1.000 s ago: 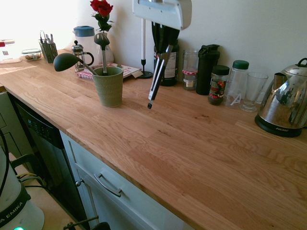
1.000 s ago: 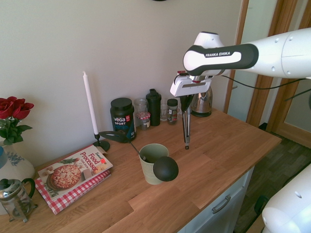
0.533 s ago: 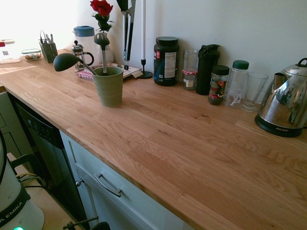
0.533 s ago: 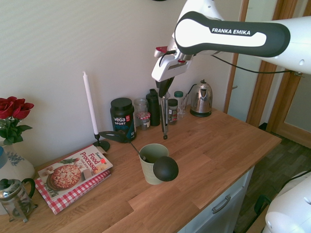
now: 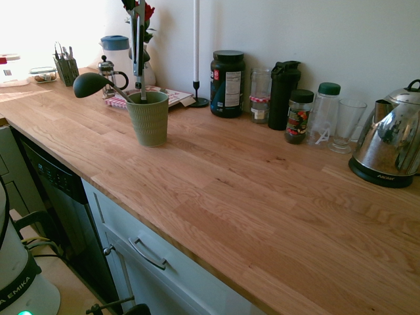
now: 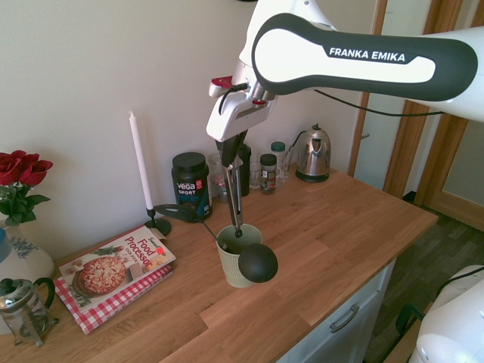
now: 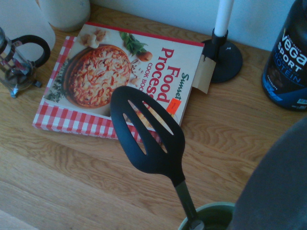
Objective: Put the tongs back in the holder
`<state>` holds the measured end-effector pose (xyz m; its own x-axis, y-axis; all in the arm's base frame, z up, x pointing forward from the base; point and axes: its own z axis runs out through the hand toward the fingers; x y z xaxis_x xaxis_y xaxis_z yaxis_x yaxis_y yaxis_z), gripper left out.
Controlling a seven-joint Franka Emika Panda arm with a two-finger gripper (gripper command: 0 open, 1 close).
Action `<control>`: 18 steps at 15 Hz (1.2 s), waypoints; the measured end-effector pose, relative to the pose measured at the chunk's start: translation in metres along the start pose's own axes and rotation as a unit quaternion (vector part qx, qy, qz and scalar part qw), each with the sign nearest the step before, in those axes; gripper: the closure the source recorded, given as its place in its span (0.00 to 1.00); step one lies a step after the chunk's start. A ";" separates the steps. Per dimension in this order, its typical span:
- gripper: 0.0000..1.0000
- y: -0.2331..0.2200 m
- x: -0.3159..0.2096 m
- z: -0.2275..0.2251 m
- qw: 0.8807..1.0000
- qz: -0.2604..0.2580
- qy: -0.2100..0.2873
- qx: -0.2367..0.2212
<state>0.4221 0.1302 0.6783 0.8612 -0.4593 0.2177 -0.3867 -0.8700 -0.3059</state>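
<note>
The tongs (image 6: 236,193) hang upright, slim silver arms with small black tips, and my gripper (image 6: 231,147) is shut on their black upper end. Their tips sit right at the mouth of the holder (image 6: 233,265), a sage-green ribbed cup; whether they are inside the rim I cannot tell. In the first exterior view the tongs (image 5: 136,39) come down from the top edge over the holder (image 5: 148,119), and the gripper is out of frame. A black slotted spatula (image 7: 148,134) and a black ladle (image 6: 259,263) stand in the holder, whose rim (image 7: 211,211) shows in the wrist view.
A cookbook (image 6: 113,268), a white candle (image 6: 139,162) and a black Vega tub (image 6: 190,185) stand behind the holder. Jars, a bottle, a glass (image 5: 346,125) and a steel kettle (image 5: 390,147) line the wall. A French press (image 6: 23,306) sits further along.
The arm has carried the tongs from the open counter beside the jars over to the holder, rising as it went, not yet coming down. The grip stayed shut.
</note>
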 end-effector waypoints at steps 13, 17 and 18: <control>1.00 0.047 0.063 0.158 0.997 0.043 -0.039 -0.041; 0.00 0.055 0.061 0.168 0.997 0.044 -0.046 -0.046; 0.00 0.055 0.061 0.167 0.997 0.043 -0.045 -0.046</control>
<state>0.5086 0.0847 0.5199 0.8484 -0.5180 0.1089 -0.4851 -0.8432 -0.2318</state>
